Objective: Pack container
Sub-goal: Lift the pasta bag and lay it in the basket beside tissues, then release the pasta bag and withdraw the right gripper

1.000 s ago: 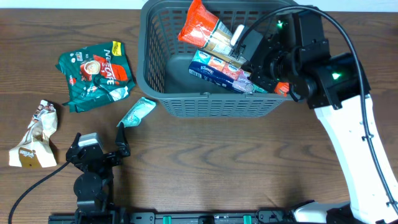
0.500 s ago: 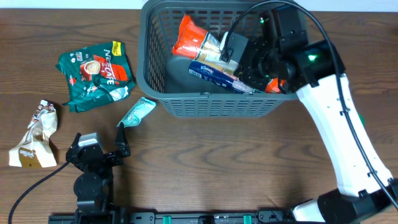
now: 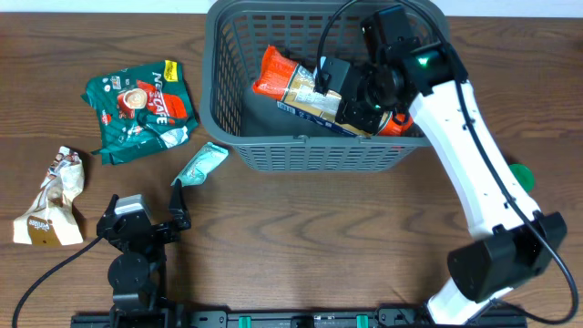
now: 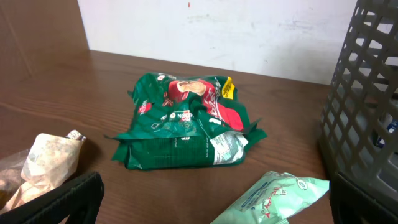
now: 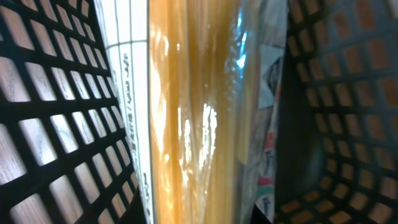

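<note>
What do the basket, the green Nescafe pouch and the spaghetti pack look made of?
Basket: moulded dark grey plastic, matte, slotted lattice walls. Nescafe pouch: probably plastic film, glossy, creased. Spaghetti pack: clear glossy film, strands showing through.

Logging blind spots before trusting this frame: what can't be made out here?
Right gripper: open or shut unclear; overhead its wrist covers the fingers, the pasta pack fills the right wrist view.
Tissue pack: mostly under pasta pack and arm, overhead.
Green object: half behind the right arm, overhead.
Pale green sachet: cut by the bottom edge, left wrist view.
</note>
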`<state>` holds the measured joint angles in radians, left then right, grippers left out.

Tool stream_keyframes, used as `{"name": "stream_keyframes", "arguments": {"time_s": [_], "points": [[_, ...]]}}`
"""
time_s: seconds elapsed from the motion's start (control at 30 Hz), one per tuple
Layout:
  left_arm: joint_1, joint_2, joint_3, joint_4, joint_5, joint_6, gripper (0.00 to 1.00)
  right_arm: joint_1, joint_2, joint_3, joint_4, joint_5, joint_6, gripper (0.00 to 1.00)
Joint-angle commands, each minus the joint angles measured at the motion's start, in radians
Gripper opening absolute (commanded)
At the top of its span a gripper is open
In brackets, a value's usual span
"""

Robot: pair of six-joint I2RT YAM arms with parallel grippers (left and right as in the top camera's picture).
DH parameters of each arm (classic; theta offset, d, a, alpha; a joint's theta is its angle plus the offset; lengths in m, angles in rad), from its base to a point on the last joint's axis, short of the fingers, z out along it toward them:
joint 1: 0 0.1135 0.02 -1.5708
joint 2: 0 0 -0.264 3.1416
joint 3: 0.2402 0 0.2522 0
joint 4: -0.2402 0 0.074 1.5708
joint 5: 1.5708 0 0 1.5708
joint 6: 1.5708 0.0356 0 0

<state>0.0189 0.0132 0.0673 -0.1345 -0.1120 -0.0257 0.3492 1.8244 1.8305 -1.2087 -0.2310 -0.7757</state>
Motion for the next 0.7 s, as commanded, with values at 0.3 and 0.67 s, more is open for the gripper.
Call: {"name": "stream_keyframes", "arguments": {"time_s": [0.3,0.67], "points": [[0.006,-0.001,-0.019,-0.029,-0.012,0.002,0.99,-0.016,0.01,0.032,0.013,-0.076,-0.007,0.01],[0.006,-0.001,-0.019,-0.029,-0.012,0.002,0.99,-0.016,0.004,0.032,0.029,-0.075,0.055,0.99]]}}
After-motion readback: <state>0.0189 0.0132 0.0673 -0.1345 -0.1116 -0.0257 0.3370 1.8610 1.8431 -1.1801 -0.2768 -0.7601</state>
